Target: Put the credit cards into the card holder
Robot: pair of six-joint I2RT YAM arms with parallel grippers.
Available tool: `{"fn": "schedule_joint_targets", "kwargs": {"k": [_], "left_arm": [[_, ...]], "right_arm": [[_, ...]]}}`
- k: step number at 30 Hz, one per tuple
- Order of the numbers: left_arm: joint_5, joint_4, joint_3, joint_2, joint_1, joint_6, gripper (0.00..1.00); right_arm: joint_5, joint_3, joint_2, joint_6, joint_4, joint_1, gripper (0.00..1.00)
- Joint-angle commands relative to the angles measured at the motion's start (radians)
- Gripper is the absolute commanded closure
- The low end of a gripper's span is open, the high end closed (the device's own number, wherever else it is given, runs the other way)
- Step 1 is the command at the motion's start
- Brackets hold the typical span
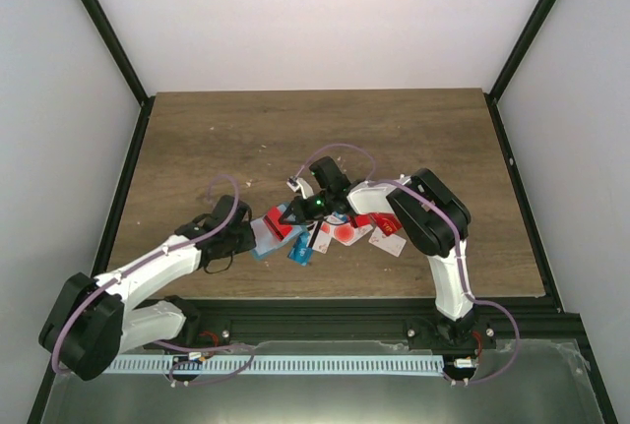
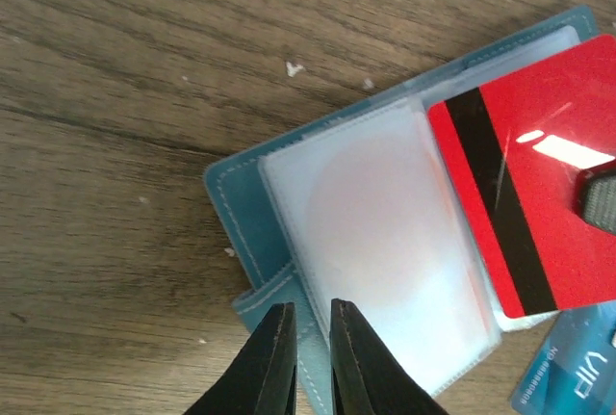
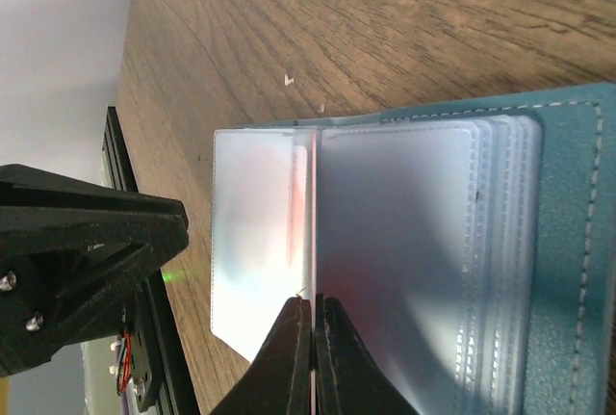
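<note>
The left gripper [image 2: 310,305] hangs over the near corner of the card holder [image 2: 241,213], its jaws parted by a narrow slit. Teal shows through the gap, and I cannot tell whether the tips touch the cover. The holder lies open on the counter [image 2: 125,97], just beyond that gripper, with its frosted sleeves [image 2: 375,242] fanned upward.

Further right, a red card [image 2: 549,174] with a black stripe lies across the sleeves. The right gripper [image 3: 313,301] is pressed together on it, with the card edge-on between the fingers at the mouth of a sleeve.

Beyond that, loose credit cards are scattered in the top view: a blue card [image 1: 300,253] just beside the holder, a white card with a red circle [image 1: 346,233] and another white card [image 1: 389,239] under the right arm.

The cards look light, stiff and slick, and they probably skid if pushed flat, so an edge or corner pinch suits them best. The sleeves look soft and floppy. They will likely buckle unless the cover is pinned down, and the cover's stitched border seems the safest hold.

The holder sits near the counter's front edge [image 1: 345,296], so there is little slack toward the bases. Bare wood shows to the left and on the far side. The two grippers are close together over the holder, so a collision between them looks like the main risk.
</note>
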Motion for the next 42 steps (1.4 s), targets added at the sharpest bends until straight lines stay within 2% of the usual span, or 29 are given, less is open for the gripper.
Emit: {"fn": "schedule_joint_targets", "kwargs": {"k": [1, 7, 14, 22, 33, 42], "left_arm": [[-0.081, -0.017, -0.022, -0.020, 0.005, -0.074, 0.89], [-0.122, -0.007, -0.055, -0.010, 0.011, -0.111, 0.92], [-0.033, 0.107, -0.086, 0.073, 0.018, -0.079, 0.95], [-0.016, 0.162, -0.092, 0.126, 0.019, -0.064, 0.96], [0.038, 0.260, -0.067, 0.215, 0.019, -0.004, 0.96], [0.045, 0.249, -0.054, 0.242, 0.019, 0.001, 0.96]], "right_arm": [[-0.019, 0.004, 0.014, 0.005, 0.027, 0.009, 0.99], [-0.037, -0.004, 0.028, 0.012, 0.056, 0.009, 0.99], [-0.055, -0.007, 0.050, 0.017, 0.079, 0.009, 0.99], [-0.064, -0.039, 0.052, 0.050, 0.110, 0.010, 0.99], [-0.069, -0.130, 0.007, 0.197, 0.219, 0.025, 0.99], [-0.055, -0.202, 0.024, 0.322, 0.382, 0.025, 0.99]]}}
